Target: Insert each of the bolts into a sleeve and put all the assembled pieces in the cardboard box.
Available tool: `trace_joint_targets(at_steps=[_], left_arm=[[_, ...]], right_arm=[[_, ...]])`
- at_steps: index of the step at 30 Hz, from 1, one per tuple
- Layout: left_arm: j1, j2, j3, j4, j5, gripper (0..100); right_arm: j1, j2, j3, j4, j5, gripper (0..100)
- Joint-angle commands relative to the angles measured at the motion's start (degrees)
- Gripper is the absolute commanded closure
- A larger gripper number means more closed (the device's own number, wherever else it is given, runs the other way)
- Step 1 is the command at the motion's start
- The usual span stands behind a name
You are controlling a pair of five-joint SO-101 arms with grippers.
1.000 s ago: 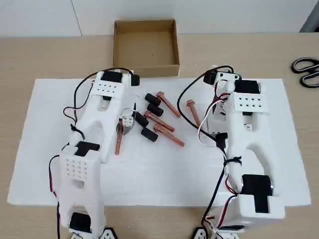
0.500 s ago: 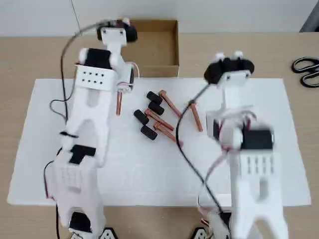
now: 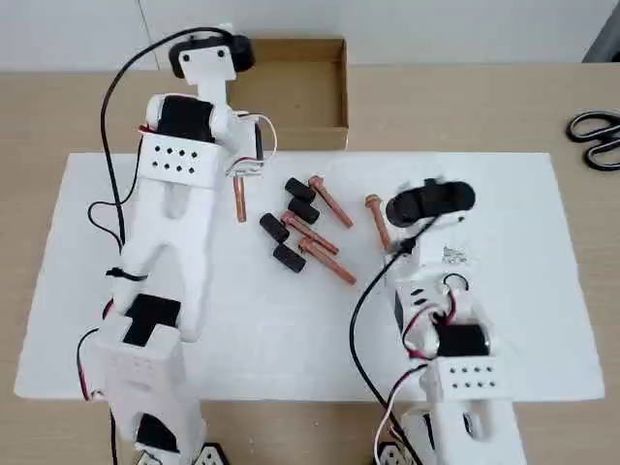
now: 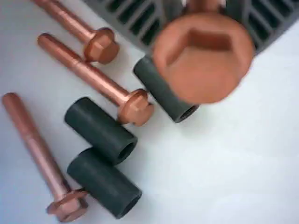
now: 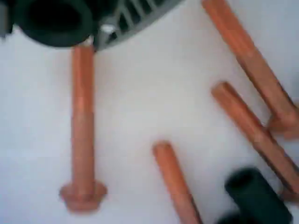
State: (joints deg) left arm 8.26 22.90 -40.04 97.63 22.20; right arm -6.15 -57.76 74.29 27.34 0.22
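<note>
At the left, clamped tight in the left gripper (image 3: 240, 176): a held bolt (image 3: 239, 201), hanging down over the white sheet (image 3: 97, 194), just in front of the cardboard box (image 3: 334, 97). In the middle, lying loose on the sheet: four black sleeves (image 3: 289, 258) mixed with three bolts (image 3: 327, 201), a fourth bolt (image 3: 376, 218) slightly apart. At the right, pinched in the closed right gripper (image 5: 70, 23): a held sleeve (image 5: 49, 18), near that fourth bolt. Far right, on the bare table (image 3: 484, 107): scissors (image 3: 596, 139).
</note>
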Motion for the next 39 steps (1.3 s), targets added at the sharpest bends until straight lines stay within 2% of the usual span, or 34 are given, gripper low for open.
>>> trace_joint_targets(at_steps=[1,6,15,22,26,29,35,39], left_arm=[[1.76,-4.31,0.04,-1.32,2.29,100],[3.87,-4.22,0.04,-1.32,4.48,100],[10.9,-4.31,-0.13,-2.99,6.51,100],[12.48,-4.31,-0.13,-7.47,10.46,100],[12.75,-3.87,0.22,-11.87,11.6,100],[13.8,-3.87,0.31,-15.21,11.69,100],[19.25,-4.4,-0.04,-15.74,9.76,100],[20.57,-5.98,0.13,-15.56,9.41,100]], right_arm=[[-1.71,-9.01,5.8,-16.48,-3.25,99.5],[-5.58,-22.73,16.44,-19.03,-3.08,99.5],[-6.55,-38.37,18.99,-2.59,-3.52,99.5],[-6.81,-43.12,22.33,-0.48,-3.69,99.5],[-6.81,-44.0,22.33,3.3,-9.85,99.5],[-6.81,-44.62,22.33,5.76,-11.43,99.5],[-6.9,-46.2,22.24,6.11,-11.34,99.5],[-8.13,-46.2,22.24,6.2,-10.9,99.5]])
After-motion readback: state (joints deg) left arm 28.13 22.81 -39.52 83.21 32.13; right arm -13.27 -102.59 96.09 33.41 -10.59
